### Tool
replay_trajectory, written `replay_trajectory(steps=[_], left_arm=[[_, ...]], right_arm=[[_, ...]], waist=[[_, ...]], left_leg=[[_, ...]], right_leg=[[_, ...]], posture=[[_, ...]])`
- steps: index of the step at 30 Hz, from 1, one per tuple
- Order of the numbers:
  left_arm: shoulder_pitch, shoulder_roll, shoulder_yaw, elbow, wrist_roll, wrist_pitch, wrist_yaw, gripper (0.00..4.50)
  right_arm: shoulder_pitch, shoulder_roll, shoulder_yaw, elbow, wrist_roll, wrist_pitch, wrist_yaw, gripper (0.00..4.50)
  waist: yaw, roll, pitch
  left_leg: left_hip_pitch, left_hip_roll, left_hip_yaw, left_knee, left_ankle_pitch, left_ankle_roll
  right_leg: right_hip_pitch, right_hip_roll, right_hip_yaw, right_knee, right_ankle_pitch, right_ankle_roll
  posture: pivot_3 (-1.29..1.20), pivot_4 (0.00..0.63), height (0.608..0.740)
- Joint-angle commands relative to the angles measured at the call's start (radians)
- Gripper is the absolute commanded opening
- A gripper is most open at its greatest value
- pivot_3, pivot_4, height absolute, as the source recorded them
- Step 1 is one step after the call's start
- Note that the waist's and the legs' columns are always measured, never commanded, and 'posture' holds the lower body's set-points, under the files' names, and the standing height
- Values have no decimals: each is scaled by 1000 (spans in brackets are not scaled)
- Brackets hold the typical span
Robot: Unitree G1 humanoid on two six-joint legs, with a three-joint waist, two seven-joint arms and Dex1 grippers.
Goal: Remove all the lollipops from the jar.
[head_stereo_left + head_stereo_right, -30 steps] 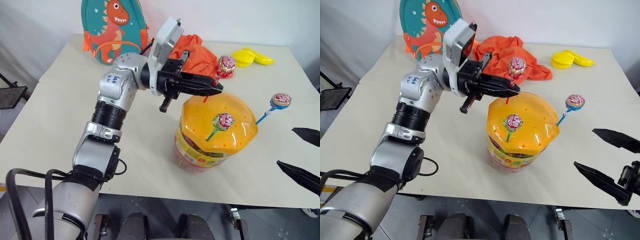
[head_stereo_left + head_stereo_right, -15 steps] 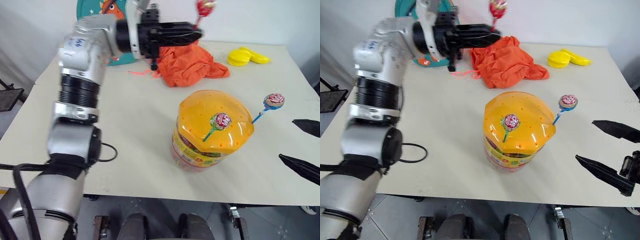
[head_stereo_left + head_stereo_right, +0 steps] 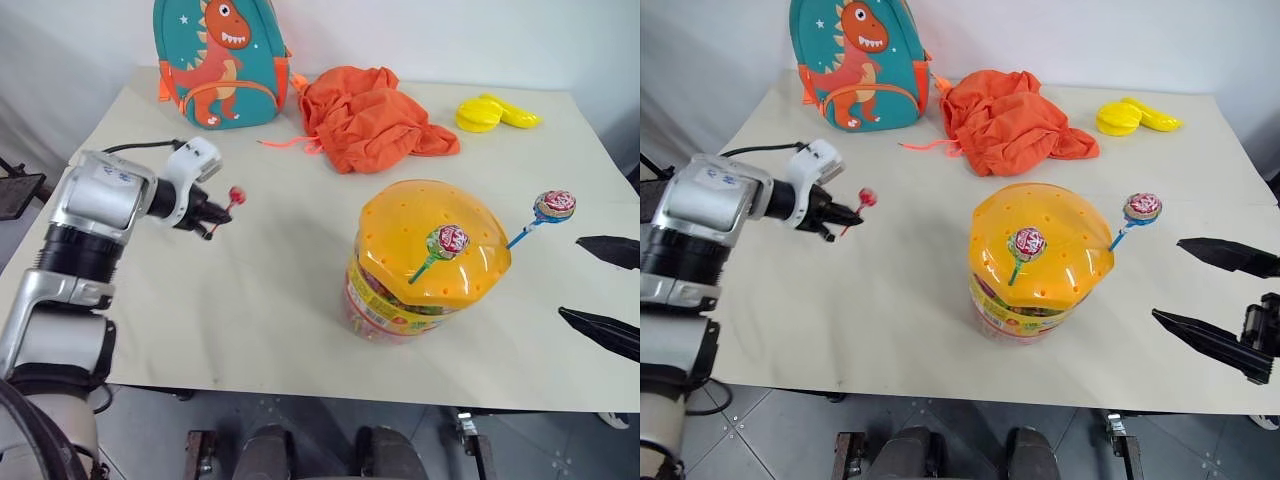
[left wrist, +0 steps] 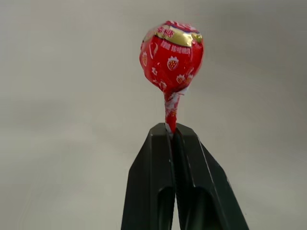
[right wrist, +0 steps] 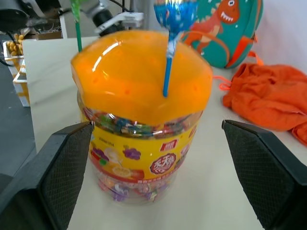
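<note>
Eye views: left gripper (image 3: 213, 215) over the table's (image 3: 300, 300) left part, clamped on the red-stick lollipop (image 3: 236, 195); jar (image 3: 425, 262) near the front edge, green-stick lollipop (image 3: 447, 241) and blue-stick lollipop (image 3: 555, 204) stuck in its lid; right gripper (image 3: 1215, 300) spread wide. Left wrist view: fingers (image 4: 160, 167) pinch the stick. Right wrist view: jar between parted fingers (image 5: 53, 167).

Little here is proving readable. The jar (image 5: 144, 120) is wearing a yellow label band (image 5: 139, 165) with a small round red badge (image 5: 162, 165) carrying white characters, too blurred to make out. The red lollipop (image 4: 171, 55) is showing a gold strip of tiny red characters near its top and small strawberry pictures on the wrapper, but no word is coming through. The robot's left arm is bearing a white sticker (image 3: 112, 175) with handwritten blue marks, also illegible.
</note>
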State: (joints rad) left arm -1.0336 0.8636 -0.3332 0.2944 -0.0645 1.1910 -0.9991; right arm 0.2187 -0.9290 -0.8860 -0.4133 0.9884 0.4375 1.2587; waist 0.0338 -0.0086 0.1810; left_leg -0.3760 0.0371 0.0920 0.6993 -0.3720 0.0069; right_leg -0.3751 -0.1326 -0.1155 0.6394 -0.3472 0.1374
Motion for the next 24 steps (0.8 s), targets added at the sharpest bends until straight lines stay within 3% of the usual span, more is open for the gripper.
replay_trajectory(steps=[1, 4, 7, 20, 24], left_arm=[[36, 57, -55, -85, 1, 130, 4, 39], [61, 93, -102, -98, -2, 174, 7, 39], [65, 121, -136, -97, -12, 205, 4, 717], [-8, 226, -132, -174, -96, 200, -78, 4484], [-86, 230, -82, -137, -123, 142, -113, 4484]], right_arm=[[-11, -9, 3, 4, -2, -5, 14, 4500], [-20, -7, 14, 2, -4, -3, 11, 4500], [-28, -4, 23, 4, -9, -3, 10, 4500], [-48, 3, -30, 29, 51, 10, 29, 4500], [-43, 12, -59, 41, 90, 24, 48, 4500]], waist=[[1, 0, 0], [4, 0, 0], [3, 0, 0], [-4, 0, 0], [3, 0, 0]], left_leg=[[0, 0, 0, 0, 0, 0], [0, 0, 0, 0, 0, 0], [0, 0, 1, 0, 0, 0], [1, 0, 1, 0, 0, 0], [1, 0, 1, 1, 0, 0]], right_leg=[[0, 0, 0, 0, 0, 0], [0, 0, 0, 0, 0, 0], [0, 0, 1, 1, 0, 0], [0, 0, 2, 3, 0, 0], [0, 0, 2, 3, 0, 0]], posture=[[0, 150, 740], [0, 150, 740], [0, 150, 740], [0, 150, 740], [0, 150, 740]])
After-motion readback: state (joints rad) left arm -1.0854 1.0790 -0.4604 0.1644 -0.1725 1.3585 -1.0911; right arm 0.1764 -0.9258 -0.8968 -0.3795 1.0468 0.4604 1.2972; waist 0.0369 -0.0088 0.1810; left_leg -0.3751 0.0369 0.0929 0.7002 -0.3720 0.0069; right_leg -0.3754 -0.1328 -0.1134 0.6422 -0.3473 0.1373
